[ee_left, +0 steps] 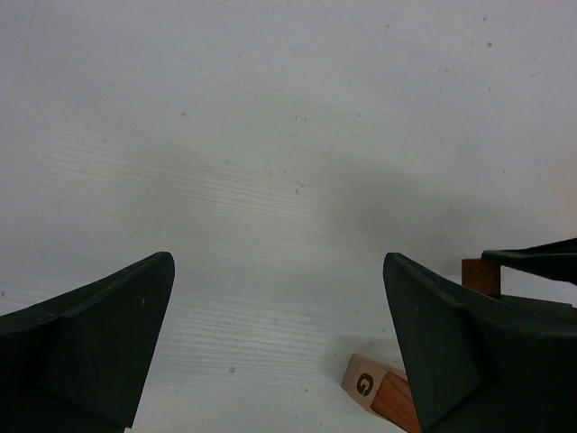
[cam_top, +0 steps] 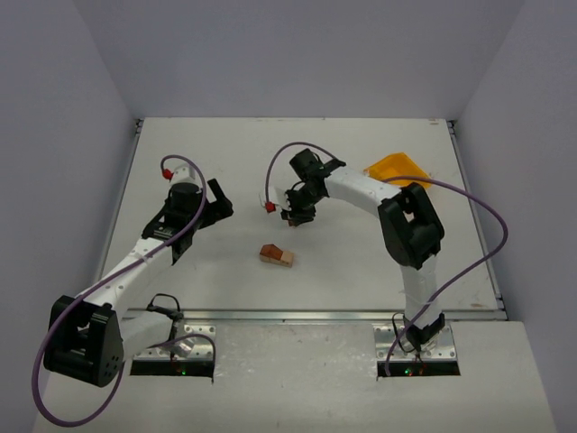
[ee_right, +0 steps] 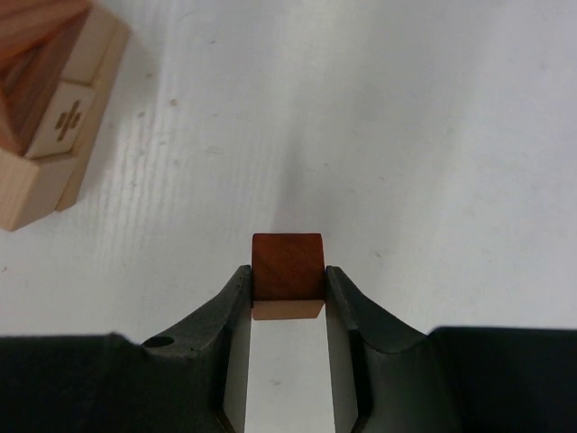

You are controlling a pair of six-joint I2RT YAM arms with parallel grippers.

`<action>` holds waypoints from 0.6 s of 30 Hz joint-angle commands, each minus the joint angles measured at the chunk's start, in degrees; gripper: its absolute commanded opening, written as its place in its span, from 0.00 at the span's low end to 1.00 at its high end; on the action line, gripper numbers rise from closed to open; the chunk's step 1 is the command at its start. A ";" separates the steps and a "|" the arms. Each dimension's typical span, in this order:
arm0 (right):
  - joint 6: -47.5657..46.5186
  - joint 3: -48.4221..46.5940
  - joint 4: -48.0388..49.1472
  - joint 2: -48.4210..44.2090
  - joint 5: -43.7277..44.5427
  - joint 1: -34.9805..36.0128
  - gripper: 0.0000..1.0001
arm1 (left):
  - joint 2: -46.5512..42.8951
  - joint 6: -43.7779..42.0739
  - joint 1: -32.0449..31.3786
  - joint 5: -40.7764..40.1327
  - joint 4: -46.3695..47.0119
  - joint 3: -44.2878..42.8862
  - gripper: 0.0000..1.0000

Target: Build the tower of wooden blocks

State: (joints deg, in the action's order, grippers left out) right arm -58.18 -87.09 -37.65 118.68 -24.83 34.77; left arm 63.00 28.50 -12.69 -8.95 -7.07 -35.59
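The wood block tower (cam_top: 277, 255) is a small cluster of pale tan and reddish-brown blocks lying on the white table near the middle. It shows at the top left of the right wrist view (ee_right: 50, 99), and its end with a letter G shows in the left wrist view (ee_left: 374, 383). My right gripper (cam_top: 296, 216) (ee_right: 287, 280) is shut on a reddish-brown block (ee_right: 287, 264), held above the table behind the cluster. That block also shows in the left wrist view (ee_left: 480, 275). My left gripper (cam_top: 222, 203) (ee_left: 278, 260) is open and empty, left of the cluster.
A yellow bin (cam_top: 397, 169) sits at the back right, behind the right arm. White walls close in the table on three sides. A metal rail (cam_top: 315, 314) runs along the table's near edge.
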 commanded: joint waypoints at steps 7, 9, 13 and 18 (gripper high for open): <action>34.50 2.59 6.92 -16.46 11.32 1.89 0.15 | -2.94 -0.68 -0.06 2.46 2.40 -1.55 1.00; 37.60 2.77 6.08 -18.09 12.33 2.60 0.15 | -3.54 -0.88 -0.06 2.86 2.50 -1.42 1.00; 38.62 8.23 6.08 -21.18 15.45 6.50 0.16 | -5.21 -0.82 0.00 3.61 2.59 -0.95 1.00; 38.88 12.26 5.35 -23.38 16.09 10.11 0.19 | -7.32 -0.82 -0.06 4.63 2.58 -0.36 1.00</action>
State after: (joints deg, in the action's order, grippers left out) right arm -22.46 -77.08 -31.93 96.80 -10.63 42.53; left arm 58.22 28.47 -12.69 -5.84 -7.03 -35.59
